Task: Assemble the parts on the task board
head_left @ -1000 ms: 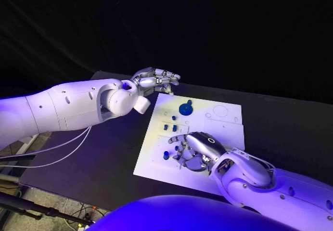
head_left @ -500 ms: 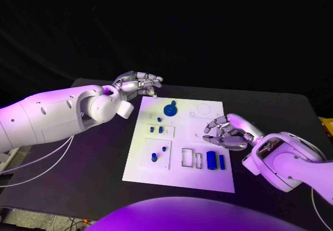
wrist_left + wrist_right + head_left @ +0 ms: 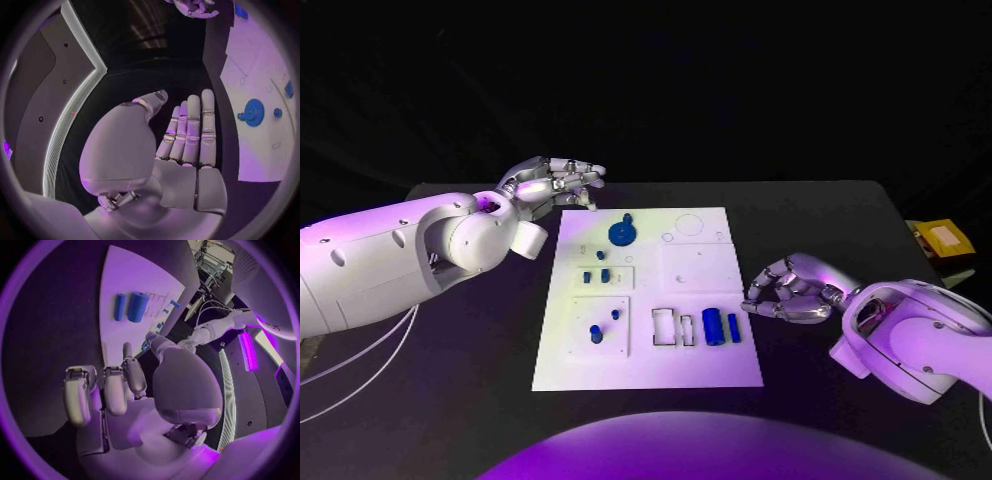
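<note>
The white task board [image 3: 697,365] lies mid-table. A blue gear [image 3: 623,234] sits near its far edge. Small blue parts [image 3: 597,335] stand in the left-side recesses, and two blue cylinders [image 3: 713,327] lie side by side near the front. My left hand [image 3: 553,182] hovers off the board's far left corner. In the left wrist view the left hand [image 3: 187,145] has straight fingers and holds nothing, with the gear [image 3: 253,111] beside it. My right hand [image 3: 790,290] is over the black table just right of the board, loosely bent and holding nothing. The right wrist view shows the right hand [image 3: 137,400] with the cylinders [image 3: 137,306] beyond it.
A yellowish object [image 3: 942,240] sits near the table's right edge. Outlined recesses [image 3: 671,326] lie beside the cylinders, and circular outlines [image 3: 688,224] mark the board's far right part. Black table surrounds the board on all sides.
The right hand has drawn back off the board to the table on its right, uncovering the two blue cylinders. The left hand stays by the far left corner. The camera has shifted.
</note>
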You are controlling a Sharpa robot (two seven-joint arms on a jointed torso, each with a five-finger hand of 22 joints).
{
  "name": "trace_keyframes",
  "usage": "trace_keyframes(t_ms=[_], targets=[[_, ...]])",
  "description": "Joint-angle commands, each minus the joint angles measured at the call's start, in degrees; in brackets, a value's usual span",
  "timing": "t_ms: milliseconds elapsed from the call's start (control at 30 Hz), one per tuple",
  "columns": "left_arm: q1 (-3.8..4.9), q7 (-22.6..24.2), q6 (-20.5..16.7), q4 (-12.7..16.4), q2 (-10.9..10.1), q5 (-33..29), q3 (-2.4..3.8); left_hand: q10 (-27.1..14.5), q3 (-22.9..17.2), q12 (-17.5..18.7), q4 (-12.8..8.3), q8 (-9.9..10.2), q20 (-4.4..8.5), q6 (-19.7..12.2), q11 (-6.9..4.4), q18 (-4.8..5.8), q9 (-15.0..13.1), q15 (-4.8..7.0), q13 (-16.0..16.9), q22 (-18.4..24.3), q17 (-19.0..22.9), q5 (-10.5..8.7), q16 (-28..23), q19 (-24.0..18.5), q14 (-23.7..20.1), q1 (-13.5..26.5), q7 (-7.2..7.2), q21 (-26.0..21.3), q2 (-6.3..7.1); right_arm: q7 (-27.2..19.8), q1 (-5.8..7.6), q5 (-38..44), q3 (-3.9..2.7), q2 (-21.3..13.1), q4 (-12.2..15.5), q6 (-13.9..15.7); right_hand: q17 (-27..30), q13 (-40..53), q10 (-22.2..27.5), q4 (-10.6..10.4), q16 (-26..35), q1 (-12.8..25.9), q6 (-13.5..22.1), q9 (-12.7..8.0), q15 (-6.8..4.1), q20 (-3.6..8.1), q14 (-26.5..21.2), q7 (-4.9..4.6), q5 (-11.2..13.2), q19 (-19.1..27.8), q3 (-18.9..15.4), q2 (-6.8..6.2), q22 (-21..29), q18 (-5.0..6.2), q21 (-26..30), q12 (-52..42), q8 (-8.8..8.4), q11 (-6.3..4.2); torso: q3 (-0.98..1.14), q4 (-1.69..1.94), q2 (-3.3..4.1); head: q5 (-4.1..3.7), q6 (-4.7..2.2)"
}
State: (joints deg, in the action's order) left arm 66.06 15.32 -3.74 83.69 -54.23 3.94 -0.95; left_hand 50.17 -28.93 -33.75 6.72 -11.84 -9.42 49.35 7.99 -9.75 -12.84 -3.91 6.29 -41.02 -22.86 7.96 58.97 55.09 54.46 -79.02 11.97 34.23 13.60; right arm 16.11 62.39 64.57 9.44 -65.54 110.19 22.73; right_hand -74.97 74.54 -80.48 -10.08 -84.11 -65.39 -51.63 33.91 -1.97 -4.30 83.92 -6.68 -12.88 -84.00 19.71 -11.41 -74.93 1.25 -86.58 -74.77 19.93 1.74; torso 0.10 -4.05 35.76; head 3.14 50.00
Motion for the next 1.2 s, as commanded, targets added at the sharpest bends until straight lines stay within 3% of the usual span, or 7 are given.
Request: trace_keyframes(t_ms=[33,367,533,1100,1200], targets=[[-0.01,1.0,0.7,0.3,0.0,-0.3,0.03,-0.3,0.3,-0.4,0.1,0.1,-0.06,-0.2,0.08,-0.67,0.0,-0.25,0.1,0.0,0.1,0.00,-0.2,0.4,-0.1,0.1,-0.24,-0.3,-0.50,5.8,-0.60,5.8,0.06,1.0,0.2,-1.0,-3.5,1.1,-0.5,-0.4,-0.4,0.3,0.1,0.2,-0.27,0.40,4.0,0.27,-0.1,-4.6,-0.3,-0.32,-14.0,-0.47,-0.3,-0.9,0.29,0.04,0.04,-0.11,-0.02,-0.12,0.00],[-0.02,0.9,0.8,0.5,-0.1,-0.3,0.02,-0.3,0.3,-0.4,0.1,0.1,-0.06,-0.2,0.08,-0.67,0.0,-0.25,0.1,0.0,0.1,0.00,-0.2,0.4,-0.1,0.1,-0.24,-0.3,-0.50,7.3,-1.90,8.1,0.13,5.2,-0.4,0.2,-5.2,1.8,-0.7,-1.0,-1.4,0.5,0.2,0.5,-0.28,0.41,4.3,0.31,0.0,-4.7,-0.9,-0.44,-14.1,-0.51,-0.4,-1.5,0.42,0.02,-0.10,0.03,-0.01,0.25,0.00],[-0.02,0.8,0.8,0.6,-0.3,-0.3,0.01,-0.3,0.3,-0.4,0.1,0.1,-0.06,-0.2,0.08,-0.67,0.0,-0.25,0.1,0.0,0.1,0.00,-0.2,0.4,-0.1,0.1,-0.24,-0.3,-0.50,7.4,-2.25,8.6,0.14,6.8,-0.9,0.0,-5.3,1.8,-0.7,-1.0,-1.4,0.5,0.2,0.5,-0.28,0.41,4.3,0.31,0.0,-4.7,-1.0,-0.42,-14.1,-0.54,-0.5,-1.5,0.42,0.02,-0.07,-0.01,-0.04,0.67,0.00],[-0.02,0.4,1.3,0.7,-0.5,-0.3,0.01,-0.3,0.4,-0.5,0.2,0.1,-0.06,-0.2,0.07,-0.68,0.0,-0.24,0.1,0.1,0.1,0.00,-0.1,0.5,-0.1,0.2,-0.22,-0.4,-0.50,11.0,-3.35,11.4,0.14,10.1,-3.3,-4.0,-5.4,1.8,-0.2,-3.8,-1.6,1.9,0.1,1.5,-0.32,0.44,4.3,0.48,0.8,-4.6,-3.2,-0.20,-14.0,-0.47,-0.2,-1.1,1.03,-0.06,-0.01,-0.09,0.04,1.38,0.00],[-0.02,0.3,1.4,0.8,-0.5,-0.3,0.01,-0.3,0.4,-0.5,0.2,0.1,-0.06,-0.2,0.07,-0.68,0.0,-0.24,0.1,0.1,0.1,0.00,-0.1,0.5,-0.1,0.2,-0.22,-0.4,-0.50,12.0,-3.64,11.8,0.14,10.7,-3.7,-5.0,-5.4,1.8,0.0,-5.2,-1.6,2.3,0.3,2.1,-0.40,0.52,4.2,0.58,-0.8,-4.6,-4.8,-0.39,-14.0,-0.46,-0.1,-0.9,1.39,-0.15,-0.02,-0.09,0.03,1.49,0.00]])
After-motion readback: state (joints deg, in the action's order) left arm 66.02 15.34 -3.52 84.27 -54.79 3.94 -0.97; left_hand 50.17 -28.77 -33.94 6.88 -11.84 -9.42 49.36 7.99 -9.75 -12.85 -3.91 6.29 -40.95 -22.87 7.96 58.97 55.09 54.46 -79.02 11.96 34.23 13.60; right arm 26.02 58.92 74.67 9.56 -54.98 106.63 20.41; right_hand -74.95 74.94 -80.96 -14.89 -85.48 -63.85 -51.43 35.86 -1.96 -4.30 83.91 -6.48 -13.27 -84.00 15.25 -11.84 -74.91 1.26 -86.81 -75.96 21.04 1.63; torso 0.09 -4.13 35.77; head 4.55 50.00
